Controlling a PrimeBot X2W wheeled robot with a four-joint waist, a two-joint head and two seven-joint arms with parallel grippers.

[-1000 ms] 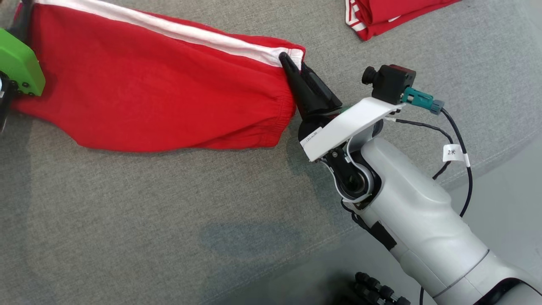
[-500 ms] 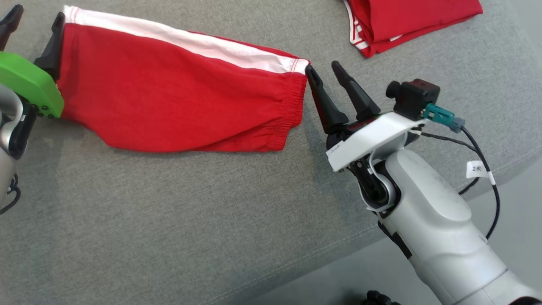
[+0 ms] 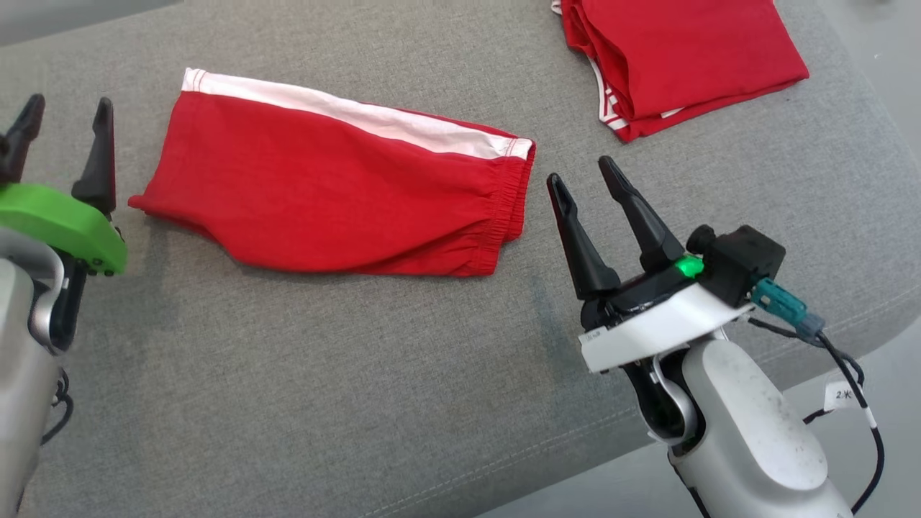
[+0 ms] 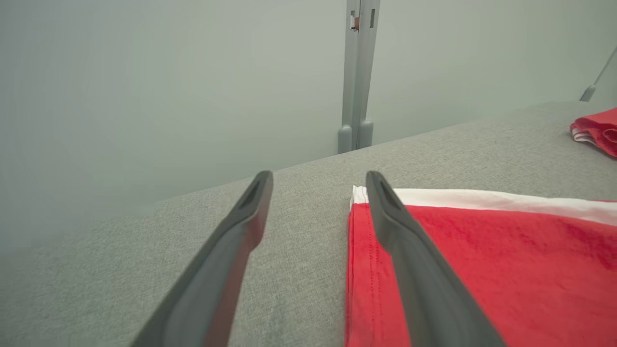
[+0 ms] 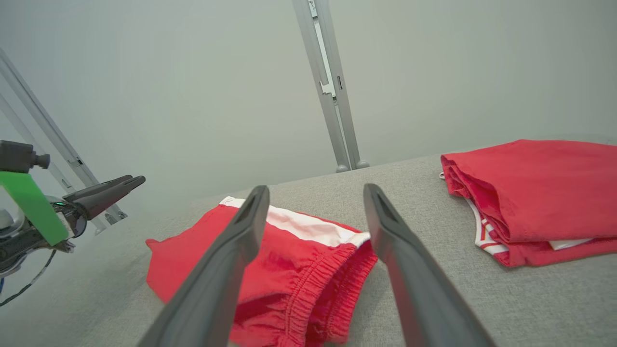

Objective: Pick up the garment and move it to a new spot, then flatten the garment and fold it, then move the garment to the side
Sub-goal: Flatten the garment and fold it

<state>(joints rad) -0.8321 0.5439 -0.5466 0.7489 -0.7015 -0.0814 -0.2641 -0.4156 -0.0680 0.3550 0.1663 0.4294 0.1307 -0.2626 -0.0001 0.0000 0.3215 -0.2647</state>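
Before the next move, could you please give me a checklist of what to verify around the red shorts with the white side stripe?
1. Left gripper open, holding nothing: ok.
2. Right gripper open, holding nothing: ok.
3. Both grippers apart from the red shorts with the white side stripe: ok.
4. Shorts lying flat on the grey fabric surface: ok.
5. Lower layers aligned under the fold: cannot tell.
6. Bare surface between shorts and the folded red garment pile: ok.
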